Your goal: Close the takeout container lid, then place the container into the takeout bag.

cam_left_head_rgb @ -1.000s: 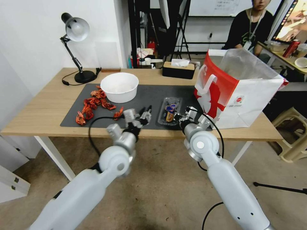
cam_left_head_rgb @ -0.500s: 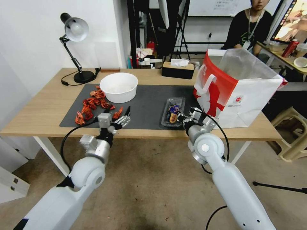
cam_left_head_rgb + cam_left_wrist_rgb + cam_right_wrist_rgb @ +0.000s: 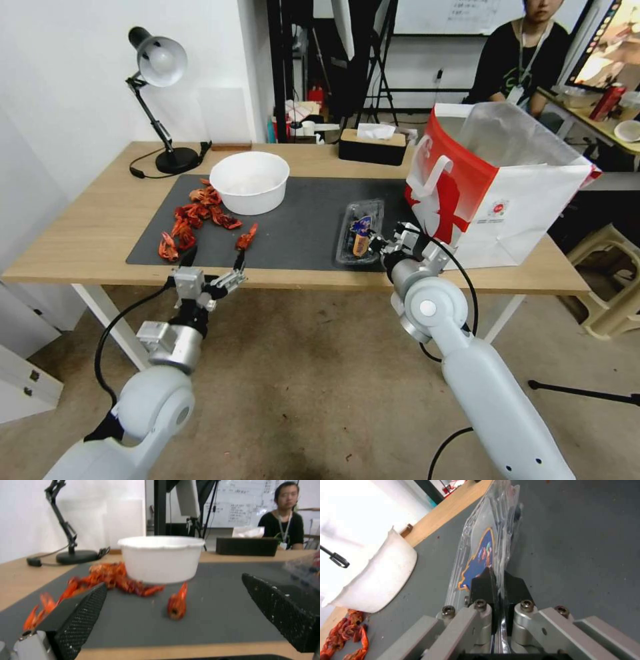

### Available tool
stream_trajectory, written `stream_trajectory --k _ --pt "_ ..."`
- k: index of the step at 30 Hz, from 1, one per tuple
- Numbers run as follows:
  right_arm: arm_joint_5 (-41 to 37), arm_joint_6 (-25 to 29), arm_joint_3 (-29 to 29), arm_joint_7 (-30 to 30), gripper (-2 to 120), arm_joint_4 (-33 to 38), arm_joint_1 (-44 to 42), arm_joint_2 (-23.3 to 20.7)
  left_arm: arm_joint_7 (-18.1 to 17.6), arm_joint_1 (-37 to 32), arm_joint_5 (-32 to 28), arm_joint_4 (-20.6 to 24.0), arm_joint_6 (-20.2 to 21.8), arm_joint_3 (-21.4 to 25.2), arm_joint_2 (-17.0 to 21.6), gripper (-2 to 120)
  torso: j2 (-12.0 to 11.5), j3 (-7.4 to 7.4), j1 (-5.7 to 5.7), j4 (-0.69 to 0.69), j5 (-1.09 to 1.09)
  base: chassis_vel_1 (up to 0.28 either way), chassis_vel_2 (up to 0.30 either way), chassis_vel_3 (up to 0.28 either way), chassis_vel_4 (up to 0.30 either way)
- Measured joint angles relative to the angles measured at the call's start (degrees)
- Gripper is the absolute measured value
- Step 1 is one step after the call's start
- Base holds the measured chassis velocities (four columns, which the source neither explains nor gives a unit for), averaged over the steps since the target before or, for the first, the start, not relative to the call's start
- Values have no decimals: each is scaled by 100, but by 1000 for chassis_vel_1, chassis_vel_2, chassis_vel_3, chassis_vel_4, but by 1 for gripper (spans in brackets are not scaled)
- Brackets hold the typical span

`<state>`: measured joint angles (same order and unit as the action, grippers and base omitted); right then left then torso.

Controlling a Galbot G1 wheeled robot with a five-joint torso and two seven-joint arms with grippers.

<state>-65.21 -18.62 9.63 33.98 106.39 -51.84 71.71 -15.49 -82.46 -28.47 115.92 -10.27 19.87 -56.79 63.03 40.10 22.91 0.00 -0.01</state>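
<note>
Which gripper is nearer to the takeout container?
Right. The right gripper is shut on the takeout container at its right edge; the left gripper hangs open beyond the table's front edge, well apart.

A light wooden table (image 3: 93, 227) on white legs carries a dark grey mat (image 3: 300, 220) across its middle. Directly on the wood stand a black desk lamp (image 3: 175, 159) at the far left, a black tissue box (image 3: 371, 148) at the far edge, and the takeout bag (image 3: 500, 193) at the right end, its near corner just overlapping the mat.
</note>
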Motion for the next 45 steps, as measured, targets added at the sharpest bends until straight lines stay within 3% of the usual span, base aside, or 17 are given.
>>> stream_trajectory --k 8,21,30,37,45 --pt "0 9 3 -34 0 -22 13 -5 158 -489 93 -294 -451 165 -72 100 0 0 0 0 0 0 0 0 0" --pt "-52 13 24 -75 0 12 30 -4 226 -595 106 -466 -611 249 -29 100 0 0 0 0 1 0 0 0 0" --pt "-386 -43 180 -88 0 529 190 -79 216 -583 132 -493 -626 270 -24 100 0 1 0 0 1 0 0 0 0" --pt "-862 -191 689 -106 0 1157 688 -452 194 -598 145 -495 -635 327 -7 100 -1 1 0 0 2 0 0 0 0" --pt "-1036 -211 1396 10 0 1358 1344 -854 186 -542 193 -502 -635 280 -58 100 -1 0 0 0 1 0 0 0 0"
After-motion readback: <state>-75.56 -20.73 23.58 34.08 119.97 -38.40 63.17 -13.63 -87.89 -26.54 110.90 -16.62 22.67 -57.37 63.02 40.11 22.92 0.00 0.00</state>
